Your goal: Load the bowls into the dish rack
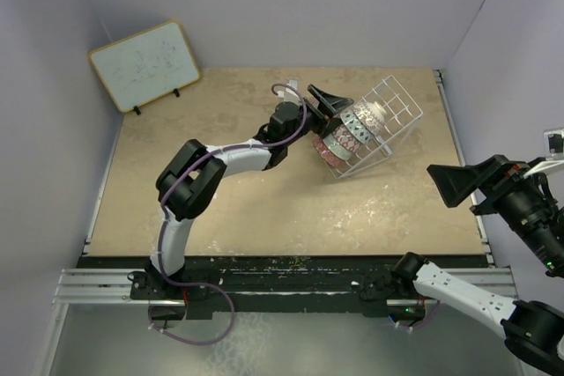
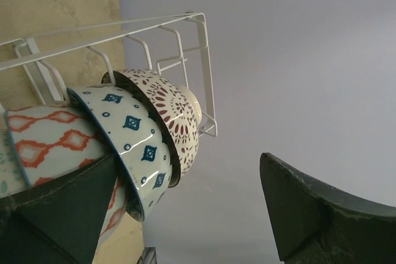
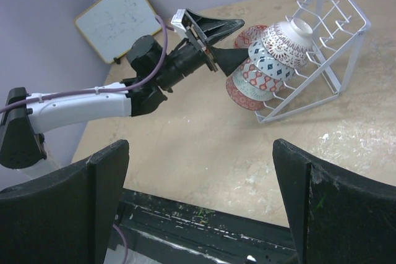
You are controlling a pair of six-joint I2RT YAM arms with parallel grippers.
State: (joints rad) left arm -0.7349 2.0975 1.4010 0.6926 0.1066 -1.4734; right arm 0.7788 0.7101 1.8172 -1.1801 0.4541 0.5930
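The white wire dish rack (image 1: 392, 116) stands tipped at the back right of the table, with several bowls (image 1: 352, 136) nested in a row inside it. In the left wrist view I see a red-lattice bowl (image 2: 49, 140), a blue-diamond bowl (image 2: 133, 140) and a dark-red floral bowl (image 2: 179, 115) under the rack's wires (image 2: 185, 35). My left gripper (image 1: 328, 112) is open and empty. One finger (image 2: 68, 208) lies against the bowls. In the right wrist view it (image 3: 219, 41) sits at the left end of the bowl row (image 3: 266, 60). My right gripper (image 3: 198, 208) is open and empty, high over the table's near right edge.
A wood-framed whiteboard (image 1: 145, 65) leans on the back left wall. Purple walls close in the table on three sides. A black rail (image 1: 282, 292) runs along the near edge. The right arm (image 1: 520, 204) hangs off the right side.
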